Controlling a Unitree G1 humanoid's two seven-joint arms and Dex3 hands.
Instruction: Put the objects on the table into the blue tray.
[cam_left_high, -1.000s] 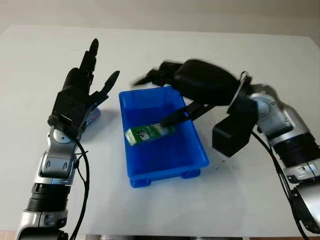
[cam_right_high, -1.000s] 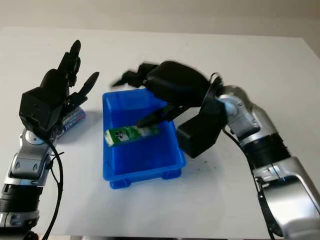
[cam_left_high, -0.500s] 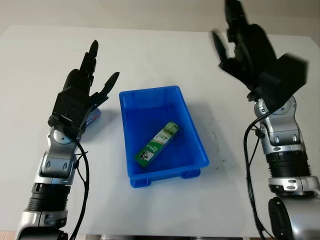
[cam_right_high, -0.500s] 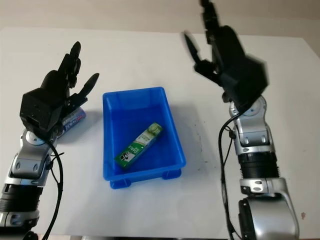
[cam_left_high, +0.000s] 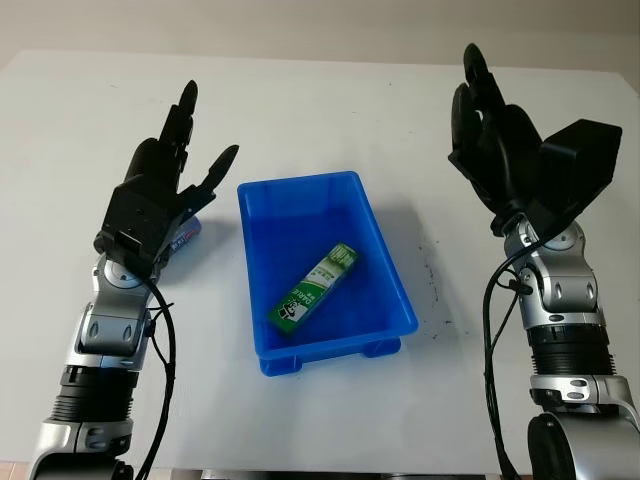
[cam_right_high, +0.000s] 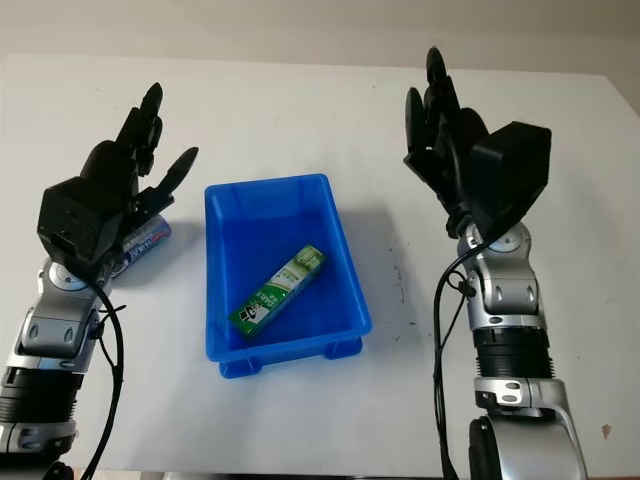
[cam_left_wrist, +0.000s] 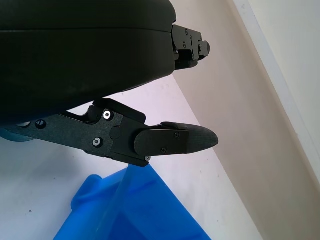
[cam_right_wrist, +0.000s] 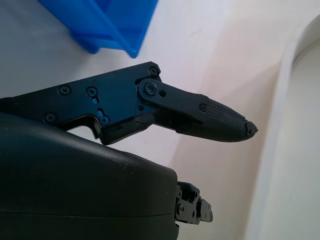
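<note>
The blue tray (cam_left_high: 385, 278) stands mid-table with a green and white tube-shaped pack (cam_left_high: 317, 287) lying slantwise on its floor. A blue and white can (cam_left_high: 188, 232) lies on the table left of the tray, partly hidden behind my left hand (cam_left_high: 165, 180). That hand is raised above the can, open and holding nothing. My right hand (cam_left_high: 492, 140) is raised to the right of the tray, open and empty. A corner of the tray (cam_left_wrist: 125, 210) shows under the left fingers (cam_left_wrist: 175, 140), and another corner (cam_right_wrist: 107, 22) beyond the right fingers (cam_right_wrist: 210, 117).
The white table (cam_left_high: 330, 110) stretches behind and to both sides of the tray. Small dark specks (cam_left_high: 432, 285) mark the surface just right of the tray.
My right hand let the green pack go into the tray, then lifted away up and to the right. The pack settled slantwise on the tray floor. The left hand stayed put.
</note>
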